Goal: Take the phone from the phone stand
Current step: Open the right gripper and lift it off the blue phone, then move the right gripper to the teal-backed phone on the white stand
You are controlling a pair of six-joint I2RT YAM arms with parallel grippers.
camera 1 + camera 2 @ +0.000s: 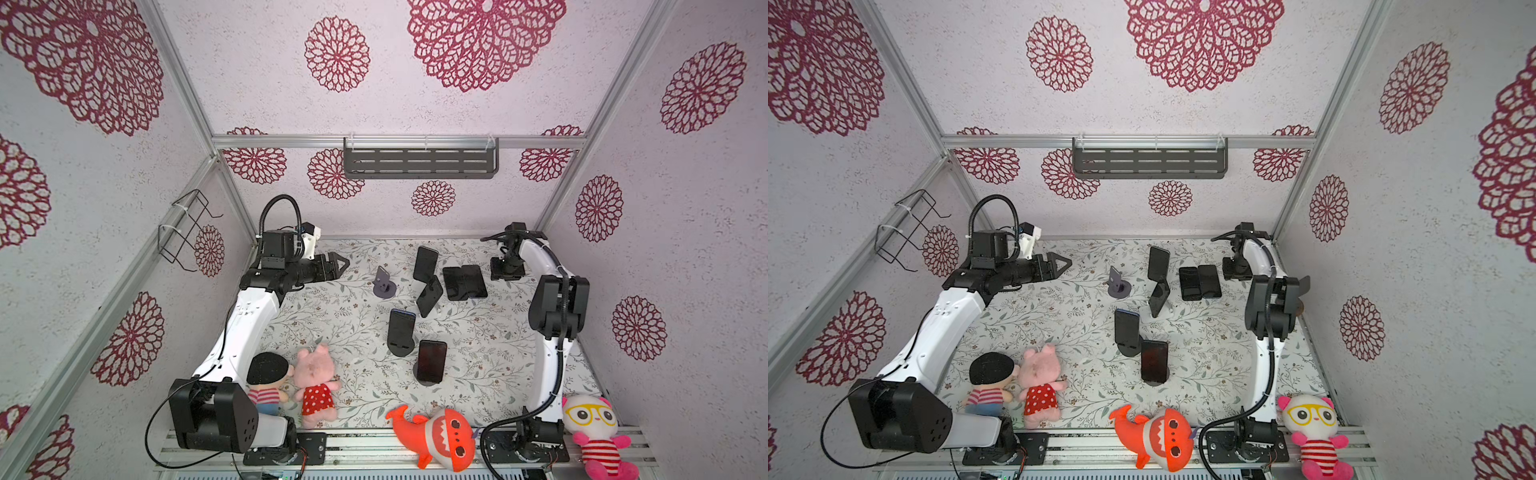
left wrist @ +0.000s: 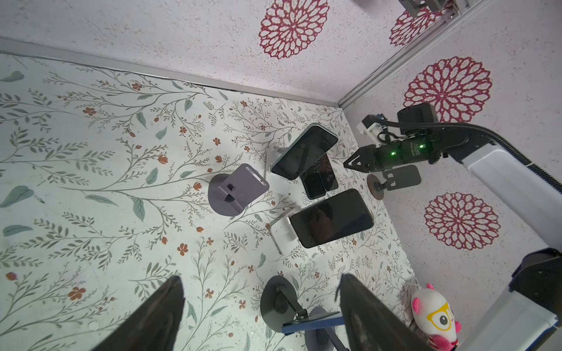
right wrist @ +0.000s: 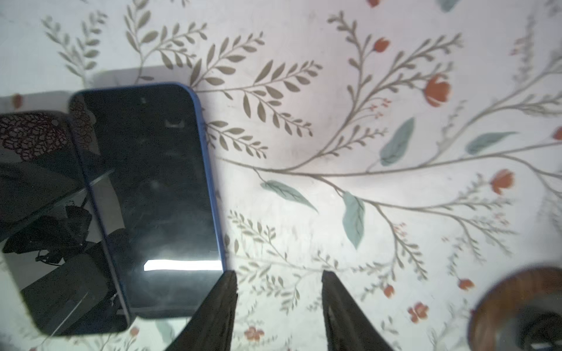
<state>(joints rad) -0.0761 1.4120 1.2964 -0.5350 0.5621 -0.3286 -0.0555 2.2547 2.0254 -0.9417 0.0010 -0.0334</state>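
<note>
Several dark phones lean on stands mid-table: one at the back (image 1: pixel 426 262), one below it (image 1: pixel 430 296), a blue-cased one (image 1: pixel 401 327) and the nearest (image 1: pixel 432 360). Two more phones (image 1: pixel 463 282) lie flat side by side; the blue-edged one (image 3: pixel 149 194) shows in the right wrist view. My right gripper (image 3: pixel 279 272) hovers just beside them near the back right (image 1: pixel 505 272), jaws apart and empty. A purple-grey phone stand (image 1: pixel 384 283) is empty. My left gripper (image 1: pixel 338 266) is open at the back left, clear of everything (image 2: pixel 261 277).
Another empty stand with a brown base (image 2: pixel 395 179) sits by the right wall, close to the right gripper. Plush toys line the front edge: a boy doll (image 1: pixel 266 380), a pink pig (image 1: pixel 316 384), an orange shark (image 1: pixel 436 434) and a white-pink one (image 1: pixel 594 432).
</note>
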